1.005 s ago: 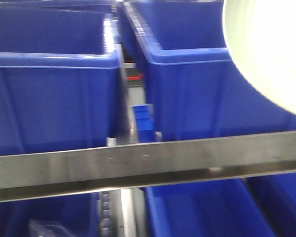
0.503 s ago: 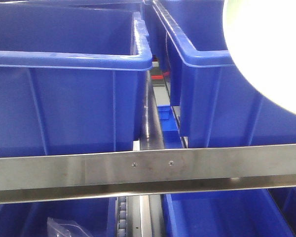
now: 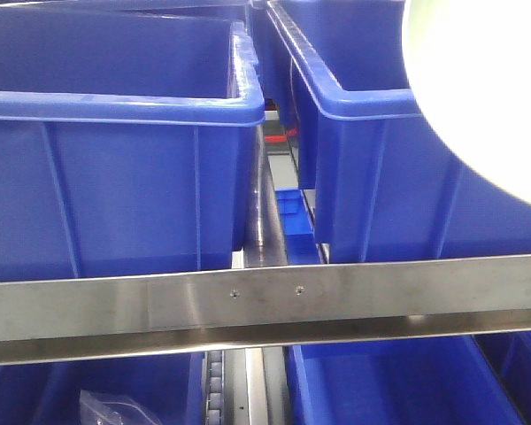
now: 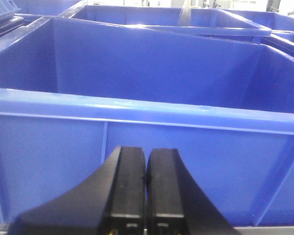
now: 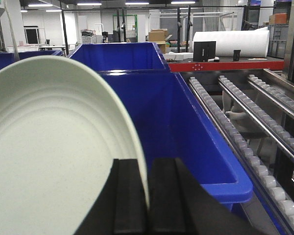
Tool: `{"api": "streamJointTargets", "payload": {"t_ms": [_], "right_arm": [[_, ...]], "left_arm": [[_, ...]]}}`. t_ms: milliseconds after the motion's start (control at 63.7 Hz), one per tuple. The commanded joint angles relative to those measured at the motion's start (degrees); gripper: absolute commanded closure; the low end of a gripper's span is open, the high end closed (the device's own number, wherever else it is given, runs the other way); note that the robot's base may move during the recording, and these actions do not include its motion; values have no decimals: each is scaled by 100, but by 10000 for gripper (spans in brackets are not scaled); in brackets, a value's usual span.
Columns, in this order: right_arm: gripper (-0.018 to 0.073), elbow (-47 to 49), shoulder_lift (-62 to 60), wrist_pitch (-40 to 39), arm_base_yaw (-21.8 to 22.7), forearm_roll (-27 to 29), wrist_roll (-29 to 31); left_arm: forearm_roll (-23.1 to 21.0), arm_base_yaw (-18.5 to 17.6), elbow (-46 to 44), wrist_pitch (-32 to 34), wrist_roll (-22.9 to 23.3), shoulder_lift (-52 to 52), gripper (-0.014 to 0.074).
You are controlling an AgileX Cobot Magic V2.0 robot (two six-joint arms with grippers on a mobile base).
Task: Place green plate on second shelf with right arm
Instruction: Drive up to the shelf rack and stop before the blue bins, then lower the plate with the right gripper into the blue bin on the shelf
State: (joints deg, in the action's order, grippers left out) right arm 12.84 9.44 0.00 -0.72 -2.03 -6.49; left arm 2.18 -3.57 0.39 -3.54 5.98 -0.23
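One plate, one thin edge grip. From the right wrist camera I've got the right gripper [image 5: 148, 196] clamped on the rim of the green plate [image 5: 54, 156], fingers pinching the low raised lip with the plate standing nearly on edge, its face filling the left of the view over a blue bin [image 5: 176, 127]. In the front camera it hangs top right, above the right-hand bin [image 3: 380, 177] and higher than the steel shelf rail [image 3: 265, 305].

My read: it's plastic, so light and stiff, not something I'd worry about cracking, but that matte rim looks slick, and a grip at one edge could let it pivot. I'd move slowly.

Left gripper [image 4: 146, 188] is pressed closed on nothing, parked in front of another bin [image 4: 147, 107].
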Motion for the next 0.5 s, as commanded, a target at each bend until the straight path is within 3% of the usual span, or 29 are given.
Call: {"api": "streamJointTargets", "payload": {"t_ms": [0, 487], "right_arm": [[529, 198, 61, -683, -4, 44, -41], [529, 198, 74, -978, -4, 49, -46]], "left_arm": [[-16, 1, 234, 473, 25, -99, 465], [-16, 1, 234, 473, 25, -99, 465]]}}
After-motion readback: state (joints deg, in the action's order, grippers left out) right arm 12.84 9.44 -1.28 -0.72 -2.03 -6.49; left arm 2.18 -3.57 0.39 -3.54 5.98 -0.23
